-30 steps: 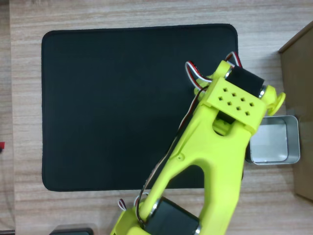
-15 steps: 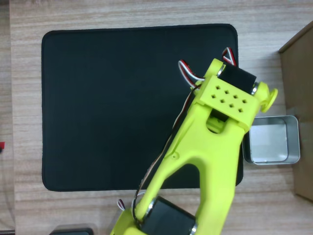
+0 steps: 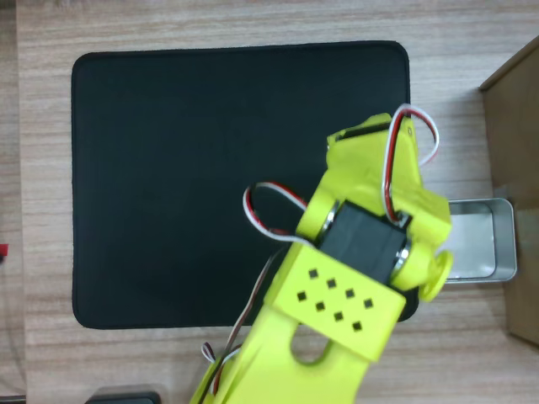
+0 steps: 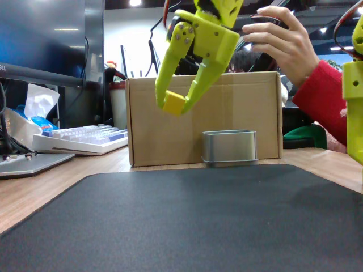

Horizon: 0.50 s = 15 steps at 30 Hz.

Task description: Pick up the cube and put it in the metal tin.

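In the fixed view my yellow-green gripper (image 4: 174,106) hangs in the air, shut on the small yellow cube (image 4: 173,102), which sits between the two fingertips. The cube is above and to the left of the shiny metal tin (image 4: 229,147), which stands on the table behind the mat's far edge. In the overhead view the arm (image 3: 370,227) hides the left part of the tin (image 3: 482,242), and the tin's visible inside is bare.
A black mat (image 3: 185,185) covers most of the table. A brown cardboard box (image 4: 204,116) stands right behind the tin, at the right edge (image 3: 515,168) in the overhead view. A keyboard (image 4: 79,139) lies at the left. A person's hand (image 4: 283,39) is raised behind the box.
In the overhead view the arm has folded. Its wrist section has swung toward the bottom of the picture and now covers the tin's left part.
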Motion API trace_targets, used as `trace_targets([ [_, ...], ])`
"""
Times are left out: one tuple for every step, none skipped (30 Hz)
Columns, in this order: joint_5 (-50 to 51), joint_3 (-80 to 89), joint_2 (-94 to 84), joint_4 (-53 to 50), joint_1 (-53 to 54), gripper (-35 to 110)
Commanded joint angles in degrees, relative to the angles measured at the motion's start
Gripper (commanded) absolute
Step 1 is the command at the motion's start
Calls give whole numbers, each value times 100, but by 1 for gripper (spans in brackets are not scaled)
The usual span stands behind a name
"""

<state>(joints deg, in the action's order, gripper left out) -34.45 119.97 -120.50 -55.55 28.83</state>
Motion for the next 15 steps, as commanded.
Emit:
trace_targets([
  [88, 62, -413, 44, 105, 0],
  [202, 70, -527, 53, 176, 0],
  [281, 97, -677, 79, 264, 0],
  [396, 158, -853, 141, 369, 0],
  [466, 193, -1002, 176, 483, 0],
  [519, 202, -1134, 176, 598, 0],
  [650, 202, -1230, 185, 756, 0],
  [659, 193, -1318, 185, 879, 0],
  [659, 193, -1380, 185, 984, 0],
  [659, 185, -1397, 185, 1090, 0],
  [659, 149, -1415, 185, 1222, 0],
  [624, 114, -1415, 185, 1371, 0],
  [571, 70, -1397, 202, 1582, 0],
  [571, 35, -1362, 255, 1714, 0],
  [571, 18, -1301, 299, 1828, 0],
])
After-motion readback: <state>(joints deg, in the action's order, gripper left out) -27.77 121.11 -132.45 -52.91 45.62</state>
